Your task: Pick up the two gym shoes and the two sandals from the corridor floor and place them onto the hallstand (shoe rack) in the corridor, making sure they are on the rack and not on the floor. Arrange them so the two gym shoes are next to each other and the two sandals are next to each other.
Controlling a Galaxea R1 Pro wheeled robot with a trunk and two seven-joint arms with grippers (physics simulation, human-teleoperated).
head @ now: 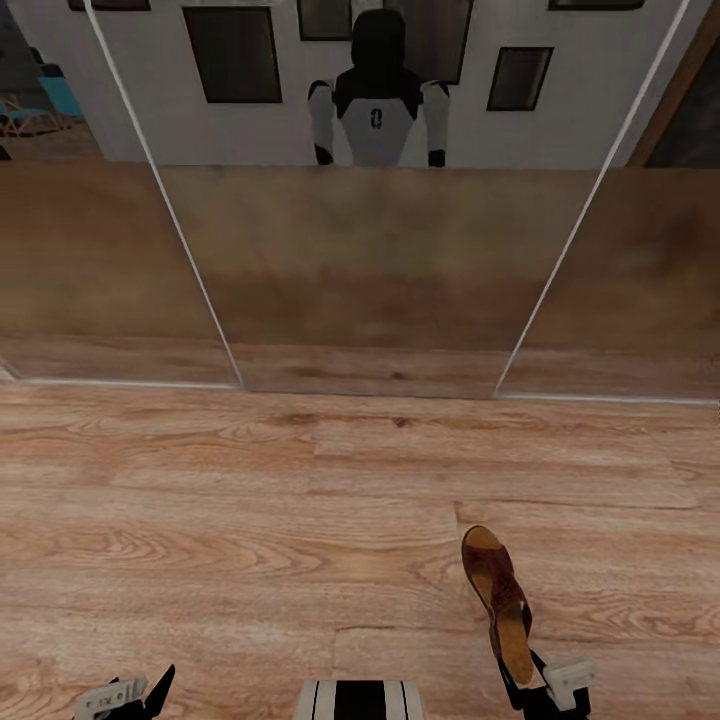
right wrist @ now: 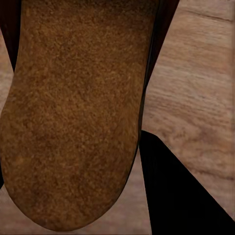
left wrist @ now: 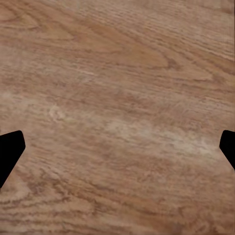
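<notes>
The right claw (head: 545,685) is clamped on the heel end of one brown sandal (head: 497,597), whose long axis runs straight ahead from it above the corridor floor (head: 250,520), while the left claw (head: 125,695) hangs spread and empty.

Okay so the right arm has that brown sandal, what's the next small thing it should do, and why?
Probably turn the base to look for the rack. The right gripper appears shut on the sandal, carried above the floor, and ahead stands a mirrored wall with no shelf in sight. The left gripper hangs open, holding nothing.
</notes>
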